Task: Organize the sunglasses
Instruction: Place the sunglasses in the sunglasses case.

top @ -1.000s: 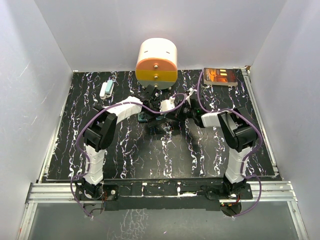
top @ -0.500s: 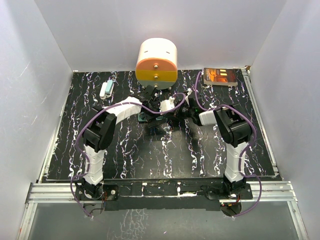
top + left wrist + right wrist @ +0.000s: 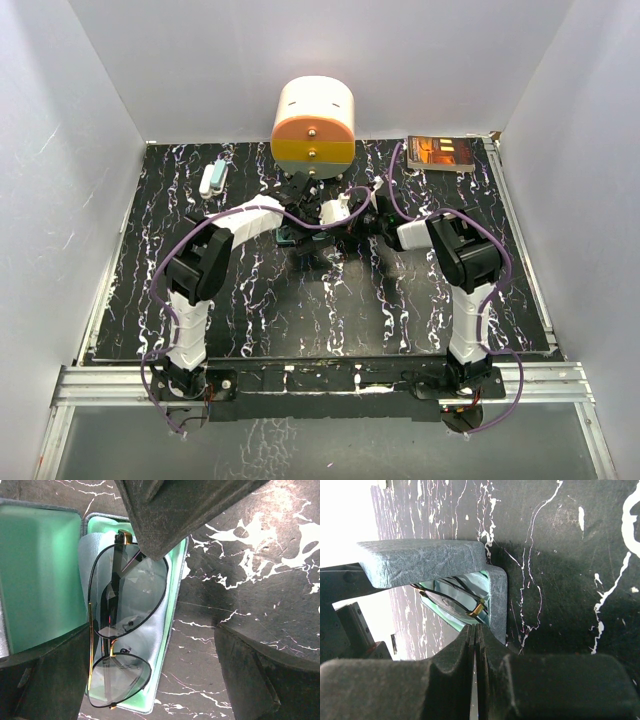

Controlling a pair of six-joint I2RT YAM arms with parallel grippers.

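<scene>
**Sunglasses [image 3: 130, 595] lying in the open case [image 3: 176, 610]**

Top view: I see both arms reaching to the middle of the black marbled table [image 3: 250, 310], their tips crowded together just below an orange-and-white drum [image 3: 313, 125]. A book [image 3: 440, 153] lies at the upper right. The glasses are too small for me to make out from here.

Left wrist view: the sunglasses lie folded in the right half of the case, on a light-blue cloth [image 3: 155, 642], lenses running from upper middle to lower left of the frame. The teal-lined half on the left holds nothing. The left gripper [image 3: 150, 650] is spread wide, one finger at each lower corner, straddling the case. A dark finger comes in from the top edge and covers the upper end of the frame.

Right wrist view: the right gripper [image 3: 476, 645] has its fingers pressed together, tips right at the case's edge beside the gold hinge of the glasses. I cannot tell whether anything thin is caught between them. The grey lid [image 3: 420, 555] stands raised over the glasses.
</scene>
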